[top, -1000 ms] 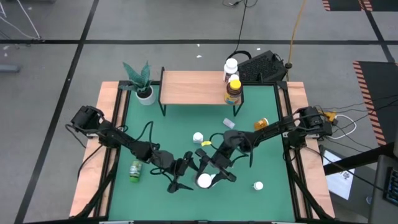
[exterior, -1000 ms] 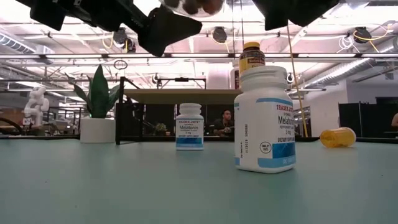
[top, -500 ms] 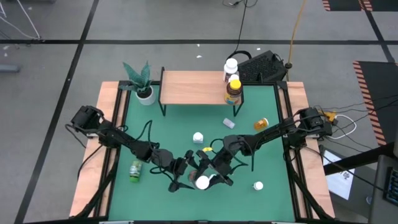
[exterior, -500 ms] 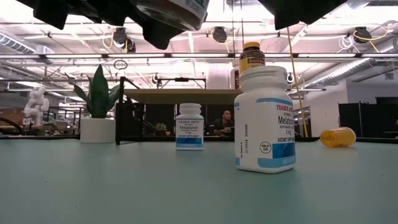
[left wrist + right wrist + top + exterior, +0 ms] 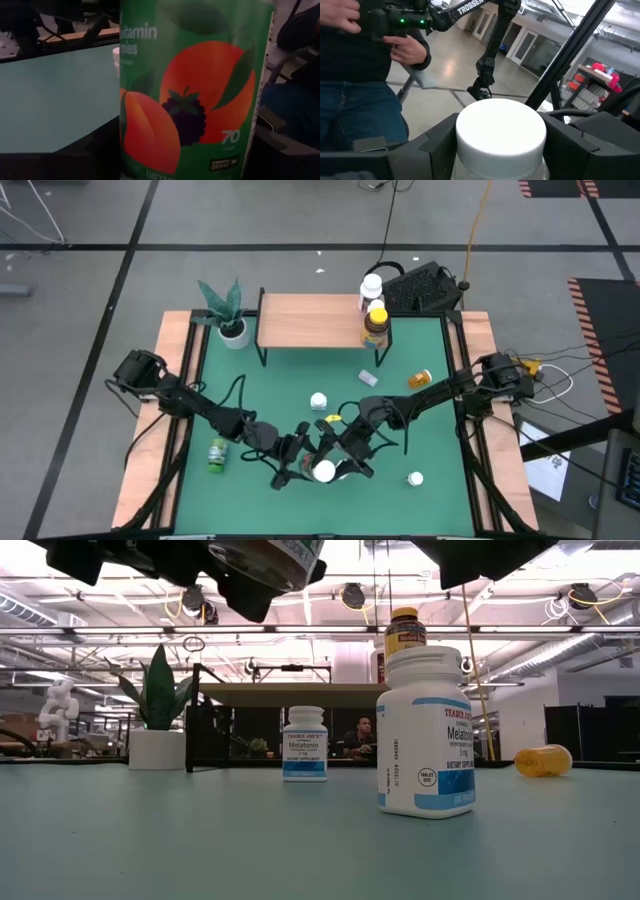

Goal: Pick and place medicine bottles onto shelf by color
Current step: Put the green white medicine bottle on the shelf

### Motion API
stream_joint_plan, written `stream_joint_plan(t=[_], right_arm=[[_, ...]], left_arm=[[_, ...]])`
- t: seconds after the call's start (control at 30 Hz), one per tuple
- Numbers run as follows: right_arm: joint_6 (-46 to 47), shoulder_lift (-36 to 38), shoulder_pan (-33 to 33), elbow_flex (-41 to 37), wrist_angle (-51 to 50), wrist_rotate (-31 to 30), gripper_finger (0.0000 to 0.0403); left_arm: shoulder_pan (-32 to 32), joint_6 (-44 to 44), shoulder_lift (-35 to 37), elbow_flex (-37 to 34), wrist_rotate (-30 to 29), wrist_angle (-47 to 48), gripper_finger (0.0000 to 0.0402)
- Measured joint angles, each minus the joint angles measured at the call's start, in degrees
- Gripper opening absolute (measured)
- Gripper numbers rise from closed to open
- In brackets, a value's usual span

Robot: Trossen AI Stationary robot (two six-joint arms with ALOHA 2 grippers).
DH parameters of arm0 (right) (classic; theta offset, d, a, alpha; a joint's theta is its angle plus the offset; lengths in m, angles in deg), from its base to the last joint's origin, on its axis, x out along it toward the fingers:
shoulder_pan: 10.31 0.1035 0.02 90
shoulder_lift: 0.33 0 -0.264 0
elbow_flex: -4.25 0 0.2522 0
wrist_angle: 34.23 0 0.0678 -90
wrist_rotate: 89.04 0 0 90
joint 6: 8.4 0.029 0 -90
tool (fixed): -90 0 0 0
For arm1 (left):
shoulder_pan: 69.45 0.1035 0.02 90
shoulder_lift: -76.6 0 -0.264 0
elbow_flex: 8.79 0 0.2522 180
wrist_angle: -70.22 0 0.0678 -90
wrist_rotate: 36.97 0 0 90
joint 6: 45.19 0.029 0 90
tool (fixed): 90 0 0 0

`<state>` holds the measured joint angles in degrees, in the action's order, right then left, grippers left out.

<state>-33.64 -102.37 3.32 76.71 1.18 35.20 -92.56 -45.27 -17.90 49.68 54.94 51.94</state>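
Green bottle (image 5: 324,471) aloft near table's front edge, cap up | clasped by right gripper (image 5: 338,463) | left gripper (image 5: 300,470) touching opposite side, fingers closing, hold uncertain | shelf (image 5: 310,320) far behind.

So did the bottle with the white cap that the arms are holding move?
Yes. The white-capped bottle, held by the right gripper, tilted a little but stayed in nearly the same spot.

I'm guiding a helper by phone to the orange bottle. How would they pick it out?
Start at the light-wood shelf at the green table's far edge. In front of its right end, near the table's right rail, is the orange bottle. It alone is orange and lies on its side; the white bottle mid-table stands upright.
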Motion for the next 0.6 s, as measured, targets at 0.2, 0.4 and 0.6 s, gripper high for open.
stream_joint_plan(t=[0.2, 0.4, 0.6], right_arm=[[9.83, 0.05, 0.01, 0.00, 0.43, -4.73, 0.0266], [12.96, 2.91, 0.31, -0.02, -6.87, -15.65, 0.0297], [14.31, 13.57, 3.49, 0.02, -20.37, -43.55, 0.0300]], left_arm=[[-0.24, -0.25, -0.06, -0.07, -10.89, 2.05, 0.0280], [-2.97, 0.34, -0.05, -0.09, -30.40, 4.88, 0.0307], [-5.66, -0.54, -0.05, -0.09, -50.17, 4.68, 0.0290]])
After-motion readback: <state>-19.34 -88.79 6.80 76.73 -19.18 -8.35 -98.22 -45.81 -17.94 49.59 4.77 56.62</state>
